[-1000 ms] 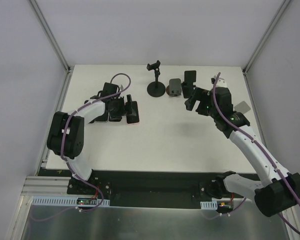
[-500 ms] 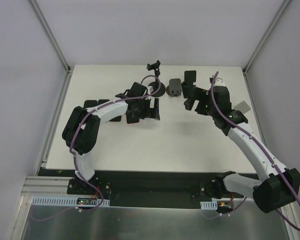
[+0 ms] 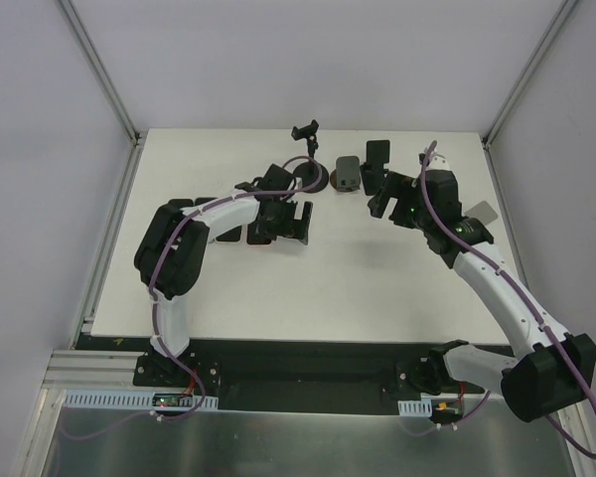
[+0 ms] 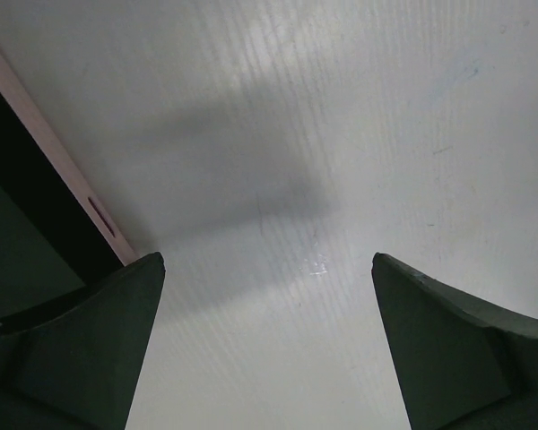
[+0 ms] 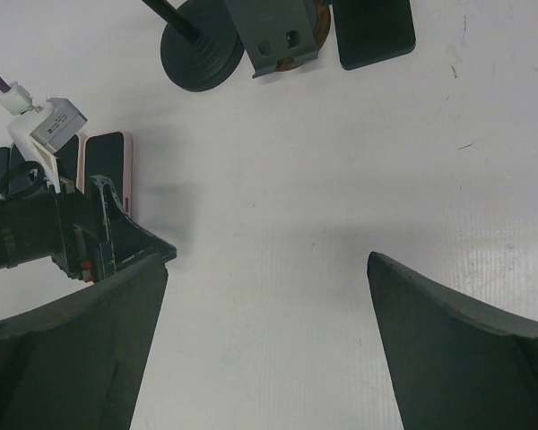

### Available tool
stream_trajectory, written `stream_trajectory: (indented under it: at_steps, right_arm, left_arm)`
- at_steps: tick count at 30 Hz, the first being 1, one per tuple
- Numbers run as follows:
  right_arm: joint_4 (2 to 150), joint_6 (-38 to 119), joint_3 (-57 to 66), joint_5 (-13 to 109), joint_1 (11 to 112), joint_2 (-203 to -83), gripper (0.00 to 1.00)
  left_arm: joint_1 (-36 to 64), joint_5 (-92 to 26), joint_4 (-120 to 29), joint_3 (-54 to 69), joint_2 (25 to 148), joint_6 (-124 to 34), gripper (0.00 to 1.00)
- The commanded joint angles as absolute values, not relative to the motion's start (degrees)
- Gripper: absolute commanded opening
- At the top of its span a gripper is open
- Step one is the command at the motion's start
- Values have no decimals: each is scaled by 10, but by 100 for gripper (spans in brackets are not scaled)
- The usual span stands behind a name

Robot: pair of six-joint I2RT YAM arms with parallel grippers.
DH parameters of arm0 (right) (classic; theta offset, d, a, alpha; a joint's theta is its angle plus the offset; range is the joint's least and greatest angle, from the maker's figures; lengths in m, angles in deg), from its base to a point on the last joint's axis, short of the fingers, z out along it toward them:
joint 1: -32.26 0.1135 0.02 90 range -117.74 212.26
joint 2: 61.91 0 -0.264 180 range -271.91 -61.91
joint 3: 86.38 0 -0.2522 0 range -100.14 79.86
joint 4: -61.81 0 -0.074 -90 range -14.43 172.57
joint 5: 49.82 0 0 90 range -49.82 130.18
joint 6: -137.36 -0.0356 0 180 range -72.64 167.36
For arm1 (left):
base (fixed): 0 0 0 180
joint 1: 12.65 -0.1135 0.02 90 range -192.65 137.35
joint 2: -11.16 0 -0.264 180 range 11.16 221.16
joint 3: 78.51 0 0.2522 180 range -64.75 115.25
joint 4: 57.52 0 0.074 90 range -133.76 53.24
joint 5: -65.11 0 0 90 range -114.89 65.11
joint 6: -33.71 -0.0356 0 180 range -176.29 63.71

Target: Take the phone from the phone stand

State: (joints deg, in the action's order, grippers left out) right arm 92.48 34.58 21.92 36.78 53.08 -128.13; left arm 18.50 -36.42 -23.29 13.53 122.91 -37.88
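The black phone stand (image 3: 309, 176) rises from a round base at the back middle, and its clamp (image 3: 304, 130) is empty. A pink-edged phone (image 3: 259, 240) lies flat on the table; in the left wrist view it (image 4: 27, 206) runs along the left edge. My left gripper (image 3: 286, 223) hovers just right of that phone, open (image 4: 267, 269), with only bare table between its fingers. My right gripper (image 3: 380, 194) is open too (image 5: 267, 264), well above the table to the right of the black stand.
A grey stand (image 3: 348, 172) and a black phone (image 3: 377, 154) sit right of the black stand. More dark phones (image 3: 226, 234) lie flat under the left arm. The table's back edge is just behind the stands.
My left gripper has swung right, off the row of flat phones, to a spot in front of the stand, and its jaws have opened wider. The right arm has barely moved.
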Motion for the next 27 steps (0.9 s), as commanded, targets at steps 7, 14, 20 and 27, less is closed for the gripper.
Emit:
stream_trajectory:
  at_steps: [7,14,20,27]
  right_arm:
    - [912,351,188,377,526,-1293,96]
    - [911,349,180,382,526,-1302,96]
    - [911,348,175,382,526,-1307,96]
    - [915,351,171,376,524,-1313,96]
  left_arm:
    - [158,-303,-191,163,1231,-413,99]
    - [151,-299,-192,189,1242,-408,99]
    - [144,-310,-192,226,1272,-405,99]
    - [146,-365,-192,255,1286,-403,99]
